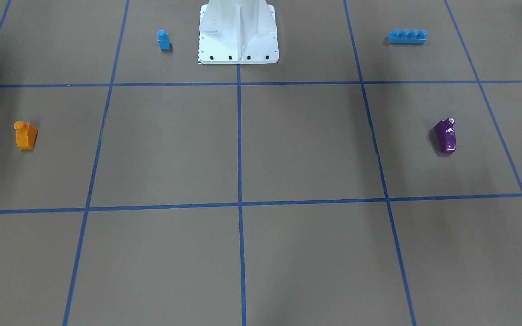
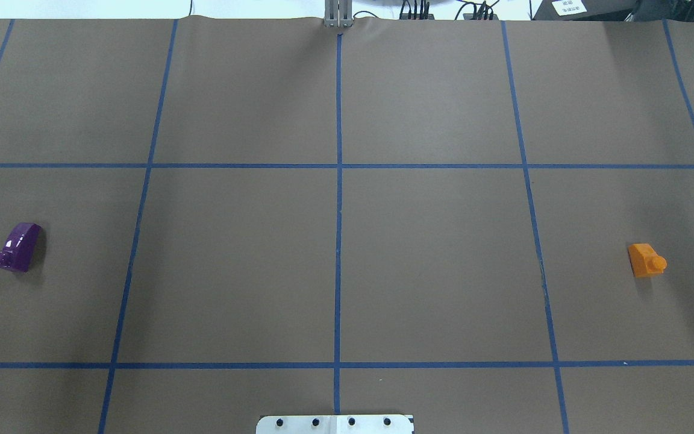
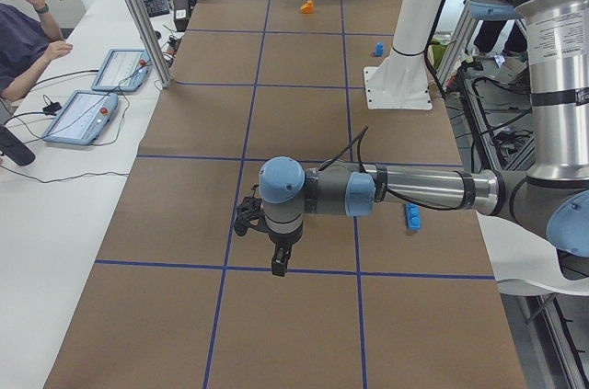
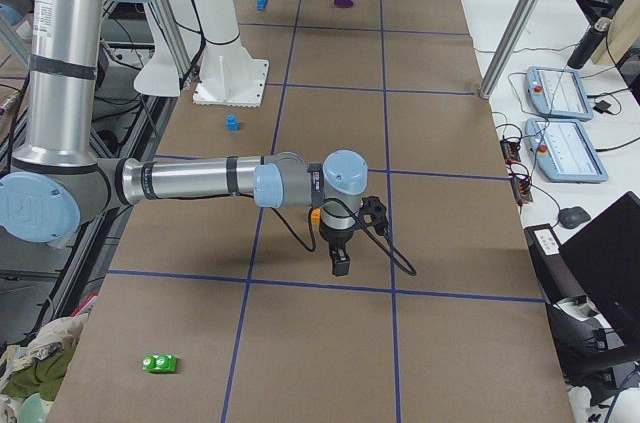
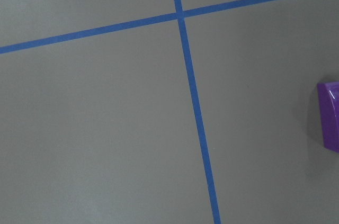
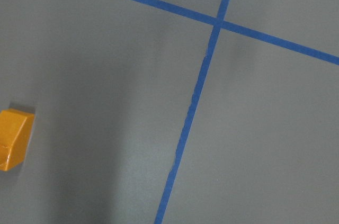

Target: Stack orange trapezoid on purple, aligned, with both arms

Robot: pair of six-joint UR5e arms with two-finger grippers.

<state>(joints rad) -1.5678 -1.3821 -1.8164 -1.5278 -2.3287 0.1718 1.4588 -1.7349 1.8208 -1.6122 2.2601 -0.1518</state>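
I see the orange trapezoid point(image 1: 26, 135), glossy with one stud and one slope, on the robot's right of the matte brown bench point(image 1: 288, 145). It is well apart from the glossy purple point(image 1: 445, 136). A small blue block point(image 1: 163, 40) and a long blue brick point(image 1: 407, 35) flank the pedestal point(image 1: 238, 34). With the left arm point(image 3: 414, 188) and right arm point(image 4: 190, 181), I cannot tell whether the jaws are released or clenched.

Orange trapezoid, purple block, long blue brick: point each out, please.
orange trapezoid point(image 1: 26, 137), front-facing view, on its body below the stud.
purple block point(image 1: 446, 136), front-facing view, middle of its glossy body.
long blue brick point(image 1: 407, 38), front-facing view, centre of its side face.
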